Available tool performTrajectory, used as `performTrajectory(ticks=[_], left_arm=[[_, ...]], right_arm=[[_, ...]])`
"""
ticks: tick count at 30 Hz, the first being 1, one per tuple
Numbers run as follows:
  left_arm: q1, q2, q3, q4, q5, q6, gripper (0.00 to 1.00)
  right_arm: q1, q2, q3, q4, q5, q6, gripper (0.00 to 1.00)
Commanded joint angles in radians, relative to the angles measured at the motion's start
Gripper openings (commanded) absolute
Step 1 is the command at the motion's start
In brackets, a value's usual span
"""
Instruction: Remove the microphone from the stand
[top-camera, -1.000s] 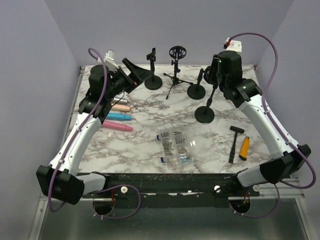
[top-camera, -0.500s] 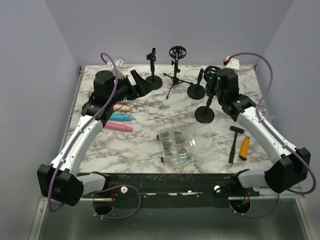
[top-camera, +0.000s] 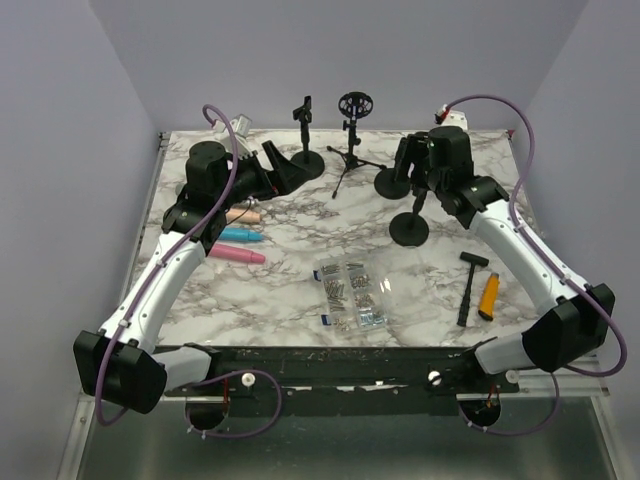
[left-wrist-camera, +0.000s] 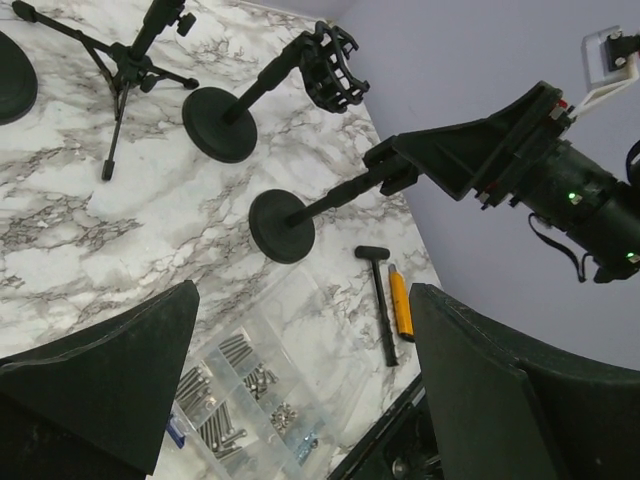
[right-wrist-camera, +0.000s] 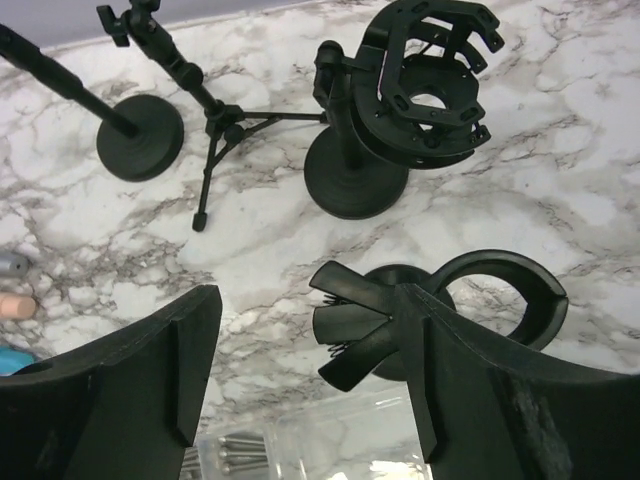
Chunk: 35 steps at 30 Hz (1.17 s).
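Top external view gives the marble table (top-camera: 300, 225) as the biggest thing, with the left arm (top-camera: 165, 275) and the right arm (top-camera: 520, 245) reaching over its far half. The left gripper (left-wrist-camera: 302, 288) hovers with its fingers spread wide and nothing between them, so it is released. The right gripper (right-wrist-camera: 308, 290) is also released. Its fingers stand apart, and the clip (right-wrist-camera: 500, 290) on top of the stand (top-camera: 410, 229) lies between them, close to one finger (right-wrist-camera: 470, 380); if it touches, I cannot tell. The round base of this stand sits directly below the right gripper. Which object is the microphone, I cannot tell.

Beyond the right gripper's fingertips stand a shock mount stand (right-wrist-camera: 420, 80), a tripod (right-wrist-camera: 215, 140) and one more round-base stand (right-wrist-camera: 140, 135), which is just in front of the left gripper. Behind the right gripper, toward the arm bases, lie a clear box of screws (top-camera: 350, 295), a hammer (top-camera: 468, 285) and an orange tool (top-camera: 489, 294). Beside the left gripper's wrist lie three coloured sticks (top-camera: 238, 234).
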Motion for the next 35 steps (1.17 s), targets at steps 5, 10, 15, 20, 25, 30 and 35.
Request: performTrajectory(ticks=[5, 10, 15, 20, 25, 30, 35], left_arm=[[-0.006, -0.045, -0.009, 0.017, -0.044, 0.08, 0.88], [-0.021, -0.084, -0.039, 0.077, -0.041, 0.114, 0.88], [-0.052, -0.173, -0.025, 0.059, -0.092, 0.252, 0.88], [-0.075, -0.32, -0.068, 0.068, -0.126, 0.318, 0.9], [-0.075, -0.539, -0.116, -0.003, -0.106, 0.402, 0.91], [-0.075, -0.784, -0.202, -0.045, -0.252, 0.392, 0.94], [-0.075, -0.933, -0.307, -0.008, -0.26, 0.299, 0.95]], right_arm=[[-0.001, -0.082, 0.18, -0.201, -0.117, -0.031, 0.9], [-0.002, -0.239, 0.097, -0.199, -0.22, 0.009, 1.0], [-0.002, -0.483, -0.091, -0.186, -0.332, 0.067, 1.0], [-0.001, -0.715, -0.213, -0.277, -0.359, 0.136, 1.0], [-0.001, -0.871, -0.246, -0.449, -0.213, 0.192, 1.0], [-0.001, -1.053, -0.314, -0.447, -0.207, 0.179, 1.0], [-0.001, -1.104, -0.323, -0.476, -0.223, 0.205, 1.0]])
